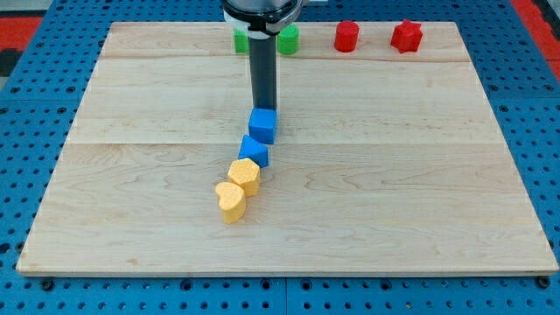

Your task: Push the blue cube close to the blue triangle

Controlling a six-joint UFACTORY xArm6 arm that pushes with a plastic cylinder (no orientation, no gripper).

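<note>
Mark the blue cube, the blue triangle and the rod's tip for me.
blue cube (262, 126): camera view, centre of its front face.
blue triangle (254, 150): camera view, middle of its top face.
my tip (264, 108): camera view, rod's very end, just above the blue cube's top edge.

The blue cube is set just above the blue triangle, touching it, near the wooden board's middle.

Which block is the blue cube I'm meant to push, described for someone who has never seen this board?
Start at the wooden board and find the diagonal chain of four blocks near its middle. The blue cube is the chain's topmost block, right below my tip. Its neighbour below is also blue, the blue triangle, but that one borders the yellow blocks; the cube does not.
</note>
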